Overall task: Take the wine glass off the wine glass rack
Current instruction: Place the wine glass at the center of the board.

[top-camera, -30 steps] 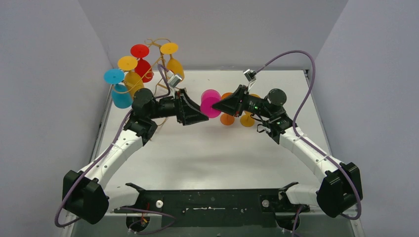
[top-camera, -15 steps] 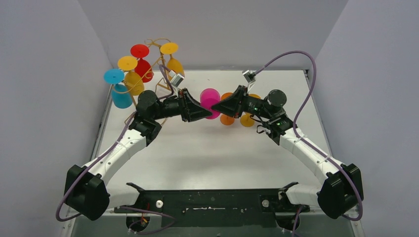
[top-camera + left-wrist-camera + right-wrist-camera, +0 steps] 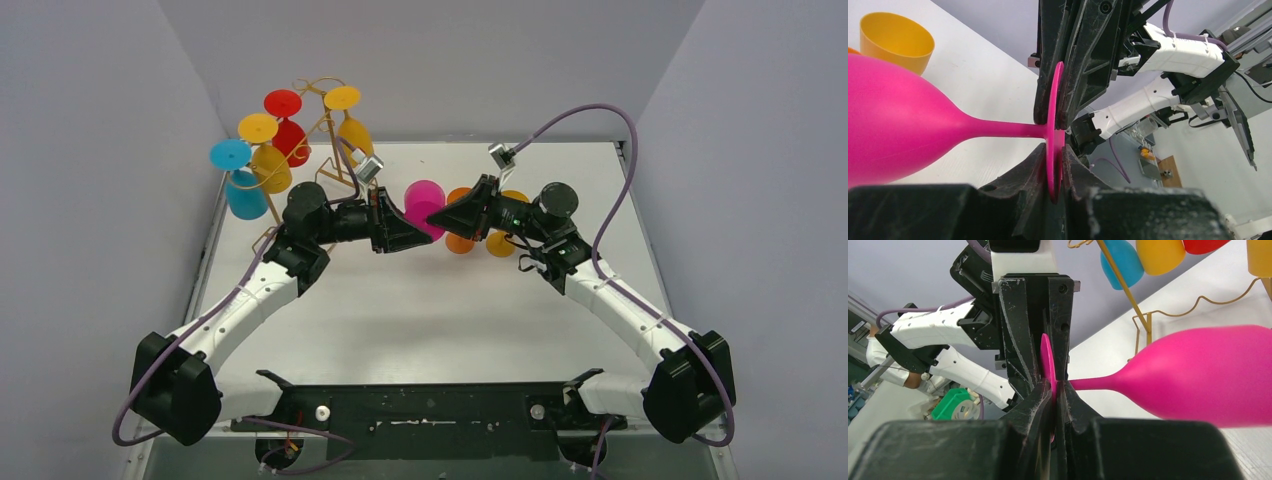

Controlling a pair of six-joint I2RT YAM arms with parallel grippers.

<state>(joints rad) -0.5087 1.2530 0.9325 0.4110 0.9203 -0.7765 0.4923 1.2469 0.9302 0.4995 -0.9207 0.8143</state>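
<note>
- White tabletop (image 3: pixel 420 320) fills the middle of the top view, with both arms reaching in from the lower corners to meet at its centre.
- Gold wine glass rack (image 3: pixel 1124 287) shows as a slanted pole and wavy rail at the upper right of the right wrist view. In the top view it stands at the upper left, with a blue glass (image 3: pixel 240 190) and red and yellow ones hanging from it.
- Pink wine glass (image 3: pixel 424 205) is off the rack and well apart from it, held above the tabletop at the centre of the top view, just beside an orange glass (image 3: pixel 460 240).
- Its long axis stands upright: bowl at the left of the left wrist view, stem running right to the foot disc (image 3: pixel 1054 130), which is seen edge-on.
- Left fingers (image 3: pixel 1025 172) pinch the lower edge of that disc, and right fingers (image 3: pixel 1032 401) look clamped on the opposite edge. Both pairs look clenched on the same foot, facing each other, neither arm nearer.
- My judgement: the next move turns on one pair opening without tilting the stem.
- Only the top view shows the clearance from the rack, but there the foot is partly hidden. Only the wrist views show the double pinch.
</note>
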